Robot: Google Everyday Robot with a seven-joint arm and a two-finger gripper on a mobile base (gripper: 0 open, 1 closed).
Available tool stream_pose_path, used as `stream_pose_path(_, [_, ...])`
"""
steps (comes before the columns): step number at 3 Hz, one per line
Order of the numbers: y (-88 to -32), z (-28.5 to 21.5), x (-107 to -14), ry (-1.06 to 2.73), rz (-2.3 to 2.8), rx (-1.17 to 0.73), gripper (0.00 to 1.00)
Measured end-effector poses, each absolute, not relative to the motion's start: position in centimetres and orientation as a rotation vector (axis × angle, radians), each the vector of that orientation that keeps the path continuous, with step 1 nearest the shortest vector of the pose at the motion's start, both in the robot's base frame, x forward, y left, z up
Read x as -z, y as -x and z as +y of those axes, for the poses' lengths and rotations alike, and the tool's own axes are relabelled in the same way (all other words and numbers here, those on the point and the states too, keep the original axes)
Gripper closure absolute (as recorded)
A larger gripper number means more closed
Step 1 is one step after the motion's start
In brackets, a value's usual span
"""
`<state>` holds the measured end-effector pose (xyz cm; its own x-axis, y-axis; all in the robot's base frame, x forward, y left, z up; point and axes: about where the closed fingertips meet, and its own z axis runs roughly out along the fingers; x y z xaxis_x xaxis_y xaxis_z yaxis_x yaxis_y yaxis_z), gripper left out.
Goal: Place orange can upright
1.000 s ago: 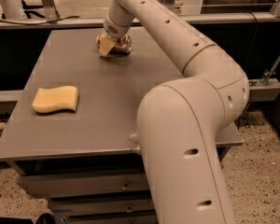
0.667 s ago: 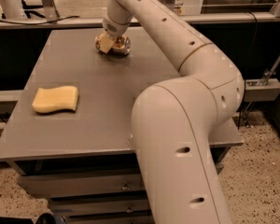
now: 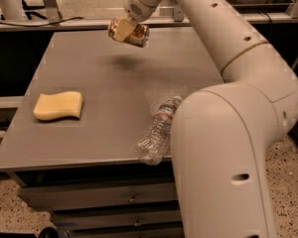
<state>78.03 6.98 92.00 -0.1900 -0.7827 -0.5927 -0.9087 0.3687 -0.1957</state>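
Observation:
My gripper (image 3: 123, 30) is at the far middle of the grey table (image 3: 104, 98), lifted above its surface. It is shut on the orange can (image 3: 135, 35), a coppery can that lies tilted on its side in the fingers, its end facing right. A dark shadow lies on the table below it. My big white arm reaches in from the right and covers the table's right side.
A yellow sponge (image 3: 58, 105) lies at the table's left. A clear plastic water bottle (image 3: 158, 131) lies on its side near the front edge, partly behind my arm. Drawers sit under the table; rails and cables run behind it.
The gripper has lifted the can off the table's far side and carried it up and toward the middle. The arm has shifted right, uncovering the water bottle.

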Motion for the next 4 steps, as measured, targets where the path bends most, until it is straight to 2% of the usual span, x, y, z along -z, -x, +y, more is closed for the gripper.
stream_pose_path(2, [-72.6, 2.6, -100.0, 1.26, 1.75, -0.682, 1.0])
stream_pose_path(4, [-68.0, -2.4, -101.8, 1.028, 1.547, -0.92, 1.0])
